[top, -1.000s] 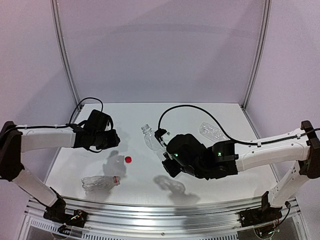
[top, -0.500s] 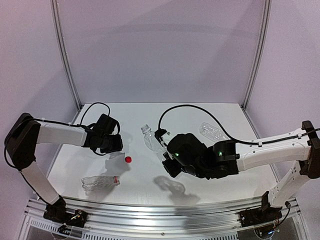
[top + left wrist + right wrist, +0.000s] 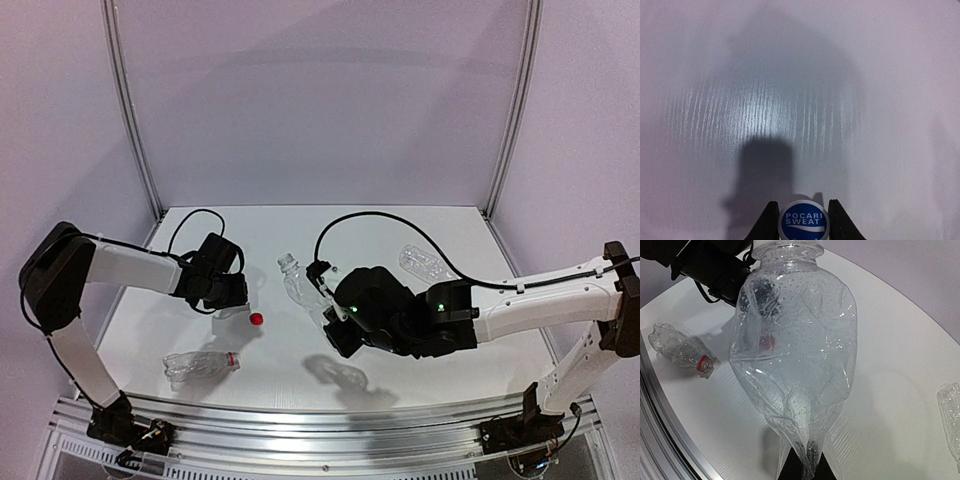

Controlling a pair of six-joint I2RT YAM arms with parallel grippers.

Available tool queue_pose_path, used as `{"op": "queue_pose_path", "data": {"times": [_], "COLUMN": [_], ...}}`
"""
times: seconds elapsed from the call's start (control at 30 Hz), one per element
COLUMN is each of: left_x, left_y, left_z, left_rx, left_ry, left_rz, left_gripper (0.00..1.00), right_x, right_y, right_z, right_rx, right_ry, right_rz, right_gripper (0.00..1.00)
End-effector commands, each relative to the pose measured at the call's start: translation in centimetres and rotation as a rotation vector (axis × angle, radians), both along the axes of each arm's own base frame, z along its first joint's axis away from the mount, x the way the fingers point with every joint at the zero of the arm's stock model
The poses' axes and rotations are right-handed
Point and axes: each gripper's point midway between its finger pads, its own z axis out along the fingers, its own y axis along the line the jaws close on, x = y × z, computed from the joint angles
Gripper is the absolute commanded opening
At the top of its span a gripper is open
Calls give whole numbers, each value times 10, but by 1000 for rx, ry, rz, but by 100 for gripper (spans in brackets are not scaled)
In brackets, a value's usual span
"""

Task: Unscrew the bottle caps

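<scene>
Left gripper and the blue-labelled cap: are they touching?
Touching. Left wrist view shows the blue-labelled cap wedged between both fingers of the left gripper, no gap either side.

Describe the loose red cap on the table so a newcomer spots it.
On the white table, look left of centre, just right of the left gripper. The red cap lies alone, a small bright disc; the only other red is a neck ring on the bottle lying nearer the front.
</scene>
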Motion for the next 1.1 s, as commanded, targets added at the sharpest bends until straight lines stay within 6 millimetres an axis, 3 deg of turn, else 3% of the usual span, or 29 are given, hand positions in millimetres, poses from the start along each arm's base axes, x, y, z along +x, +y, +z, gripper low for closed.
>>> {"op": "queue_pose_path", "data": {"times": [0.0,0.37,0.5,0.63,0.8,0.93,1.07], "left_x": [11,9,5,-5,-25,-46,-69], "left_y": [-1,1,3,5,18,31,44], "left_z": [2,15,24,46,97,140,189], "left_rx": [8,-7,-19,-54,-95,-143,-194], "left_ry": [-25,-64,-87,-133,-249,-362,-474], "left_rz": [-3,-9,-16,-27,-32,-30,-26], "left_gripper": [23,56,62,65,78,98,99], "right_x": [2,-3,-1,2,12,28,47], "right_y": [-1,4,4,4,-3,-11,-4], "right_z": [6,2,-3,-4,-6,-7,-6], "right_rx": [4,32,49,109,207,298,419], "right_ry": [9,71,110,184,312,394,503], "right_rz": [3,49,59,78,70,29,17], "right_gripper": [0,0,0,0,0,0,0]}}
